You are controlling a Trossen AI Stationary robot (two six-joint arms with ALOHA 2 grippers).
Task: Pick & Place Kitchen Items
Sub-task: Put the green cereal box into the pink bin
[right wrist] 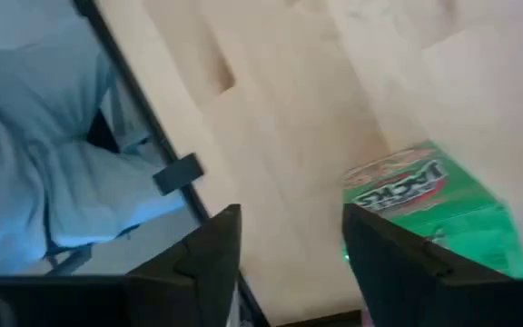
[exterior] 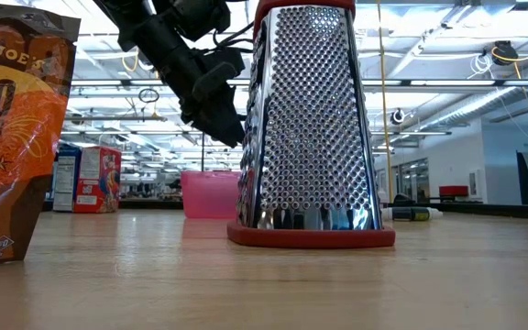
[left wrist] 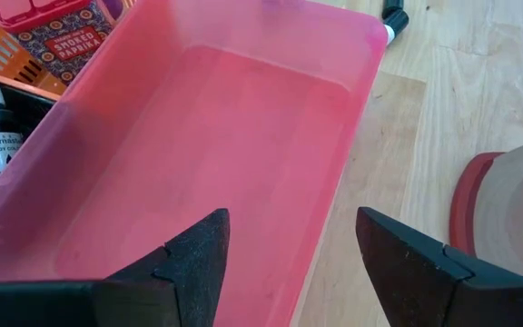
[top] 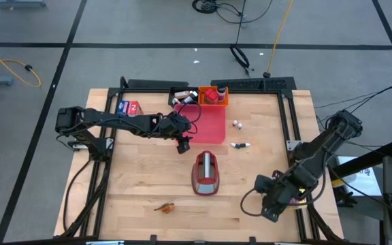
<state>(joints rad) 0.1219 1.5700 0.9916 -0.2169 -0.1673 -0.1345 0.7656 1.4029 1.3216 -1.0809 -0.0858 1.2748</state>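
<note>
Lying just beyond the right gripper (right wrist: 289, 263)'s parted, empty fingers, at one o'clock: green carton (right wrist: 434, 213); left gripper (left wrist: 289, 263) spread, hovering over the tray (left wrist: 243, 136).

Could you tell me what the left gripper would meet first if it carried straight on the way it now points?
Most likely the floor of the translucent pink plastic tray: the open left gripper points down into its empty inside, with nothing visible between, though depth is unclear.

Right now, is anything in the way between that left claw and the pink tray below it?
Nothing visible. The left gripper hangs open over the pink tray, whose inside shows bare beneath it. The grater stands on the table beside the tray.
</note>
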